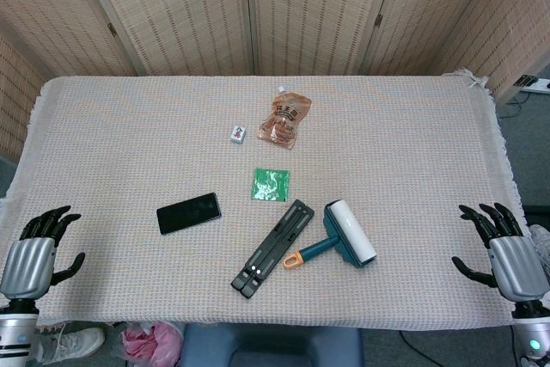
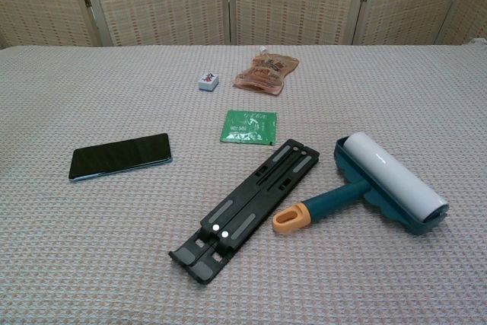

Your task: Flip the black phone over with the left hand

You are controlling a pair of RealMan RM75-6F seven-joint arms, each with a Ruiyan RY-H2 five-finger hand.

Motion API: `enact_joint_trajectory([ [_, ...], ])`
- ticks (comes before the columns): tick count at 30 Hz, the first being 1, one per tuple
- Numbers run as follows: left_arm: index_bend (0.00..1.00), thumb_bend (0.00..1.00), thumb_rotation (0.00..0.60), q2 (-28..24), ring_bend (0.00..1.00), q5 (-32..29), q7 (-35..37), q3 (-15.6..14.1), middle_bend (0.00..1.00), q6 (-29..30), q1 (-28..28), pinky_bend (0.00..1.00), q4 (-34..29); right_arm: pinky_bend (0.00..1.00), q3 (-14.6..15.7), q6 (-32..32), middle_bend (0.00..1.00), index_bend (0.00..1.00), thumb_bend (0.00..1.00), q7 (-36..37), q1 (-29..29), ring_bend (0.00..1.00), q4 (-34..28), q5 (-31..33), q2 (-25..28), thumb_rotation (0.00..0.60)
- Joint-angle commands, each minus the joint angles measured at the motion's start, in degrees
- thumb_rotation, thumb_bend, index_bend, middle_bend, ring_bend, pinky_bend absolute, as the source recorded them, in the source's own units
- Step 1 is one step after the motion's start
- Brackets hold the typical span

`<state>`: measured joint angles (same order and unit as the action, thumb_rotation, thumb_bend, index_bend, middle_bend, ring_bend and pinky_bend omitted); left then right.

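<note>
A: Where's the phone (image 1: 188,213)?

B: Flat on the table (image 1: 103,126), left of centre, with its dark glossy face up. It lies at a slight angle, well apart from the folded stand (image 1: 272,247) and the green packet (image 1: 271,185).

A: And the left hand (image 1: 36,251)?

B: At the table's near left corner, fingers apart, holding nothing. It's well short of the phone. The right hand (image 1: 503,251) sits at the near right corner, likewise spread and empty. Neither shows in the chest view.

A: So the reach hasn't begun. How should it go?

B: I'd bring the left hand in from the phone's near long edge. The phone is thin and lies flush on woven cloth, so lifting an edge looks like the hard part. Pressing fingertips down just beside that edge and hooking under it seems better than pinching from above.

A: Risks?

B: The phone sliding away across the cloth instead of tipping. A thumb on the opposite edge should steady it.
</note>
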<state>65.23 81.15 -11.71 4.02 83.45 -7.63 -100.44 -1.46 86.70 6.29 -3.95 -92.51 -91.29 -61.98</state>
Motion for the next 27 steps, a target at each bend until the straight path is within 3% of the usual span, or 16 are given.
enact_joint_trajectory([
  [1,0.24,0.32,0.6,0.13,0.14,0.16,-0.03,0.03,0.16,0.15,0.0,0.18,0.12,0.08,0.0,0.07,0.29,0.16,0.15,0.04,0.04,0.14,0.03,-0.01,-0.02,0.6],
  [13,0.24,0.32,0.6,1.39,0.14,2.23,0.83,0.3,0.16,-0.85,-1.55,0.18,1.33,0.08,0.12,1.18,0.29,0.16,0.15,0.44,0.5,0.14,0.24,-0.69,-0.03,0.6],
  [27,0.23,0.24,0.6,8.7,0.14,4.93,-0.47,1.87,0.16,-11.97,-11.69,0.18,8.51,0.08,0.25,1.41,0.29,0.16,0.15,0.7,0.73,0.14,0.39,-0.84,0.0,0.6],
])
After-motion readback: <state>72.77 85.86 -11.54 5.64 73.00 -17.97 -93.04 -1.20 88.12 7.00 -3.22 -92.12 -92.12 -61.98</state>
